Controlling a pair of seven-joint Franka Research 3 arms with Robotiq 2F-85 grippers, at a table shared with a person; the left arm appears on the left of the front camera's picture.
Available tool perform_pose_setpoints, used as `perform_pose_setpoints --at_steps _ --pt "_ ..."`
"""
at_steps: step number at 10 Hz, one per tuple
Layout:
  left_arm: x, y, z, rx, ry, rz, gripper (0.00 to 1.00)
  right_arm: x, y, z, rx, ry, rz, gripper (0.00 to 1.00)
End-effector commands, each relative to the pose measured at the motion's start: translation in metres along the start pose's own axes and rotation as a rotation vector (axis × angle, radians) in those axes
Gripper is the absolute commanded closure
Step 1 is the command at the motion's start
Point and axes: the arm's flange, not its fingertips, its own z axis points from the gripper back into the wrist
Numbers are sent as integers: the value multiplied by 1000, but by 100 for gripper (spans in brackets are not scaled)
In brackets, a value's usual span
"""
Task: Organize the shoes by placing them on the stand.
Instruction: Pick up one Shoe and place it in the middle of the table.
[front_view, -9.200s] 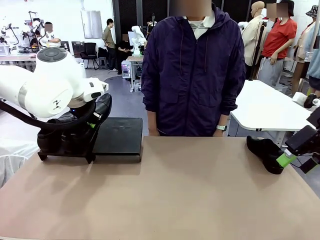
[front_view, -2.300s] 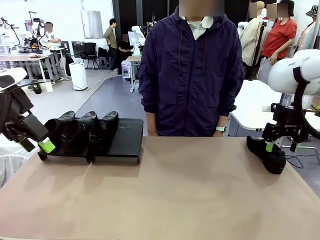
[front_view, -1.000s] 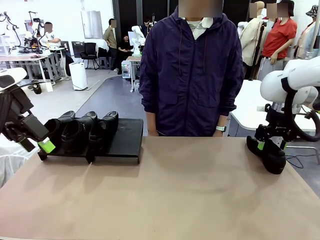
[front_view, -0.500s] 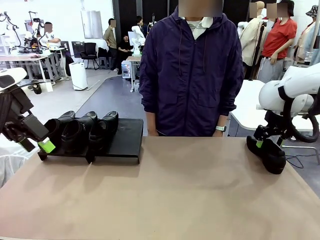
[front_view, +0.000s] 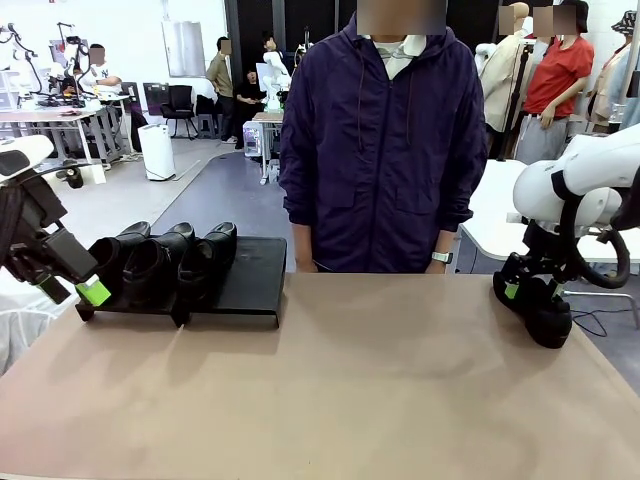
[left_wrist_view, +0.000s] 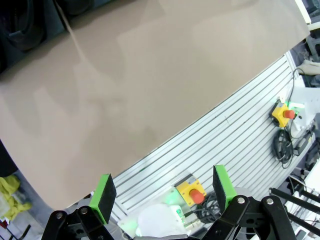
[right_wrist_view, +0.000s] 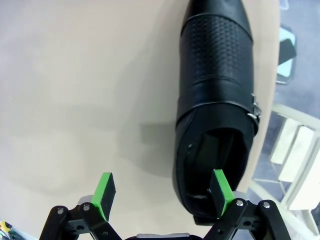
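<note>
Tan tabletop (front_view: 350, 380), both hands spread empty, right hand (right_wrist_view: 162, 194) straddling shoe (right_wrist_view: 220, 95) heel, toe cropped.

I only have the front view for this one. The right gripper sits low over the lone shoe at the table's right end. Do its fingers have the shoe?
Observer: No. In the right wrist view the right gripper is open, with one finger at the heel opening of the shoe and the other over bare table.
Operator: Is the left one carrying anything?
Observer: No. The left wrist view shows the left gripper open, with nothing between its fingers.
</note>
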Motion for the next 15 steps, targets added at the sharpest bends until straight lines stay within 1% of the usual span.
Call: perform_pose_setpoints --at_steps 1,3,5,9,10,11,15 --pt "-1 -1 1 -18 -5 9 0 7 3 2 30 24 -3 0" --pt "-1 -1 1 -18 -5 9 0 9 4 -7 27 46 -9 0" --pt "-1 -1 1 -18 -5 9 0 8 4 -13 3 42 -7 0" --pt "-1 -1 1 -18 -5 9 0 9 1 -18 13 54 2 0" --pt "-1 -1 1 -18 -5 9 0 9 0 -17 17 59 7 60" --pt "-1 -1 1 -18 -5 9 0 9 1 -18 19 65 10 100" --pt "-1 -1 1 -18 -5 9 0 9 2 -17 5 74 18 100"
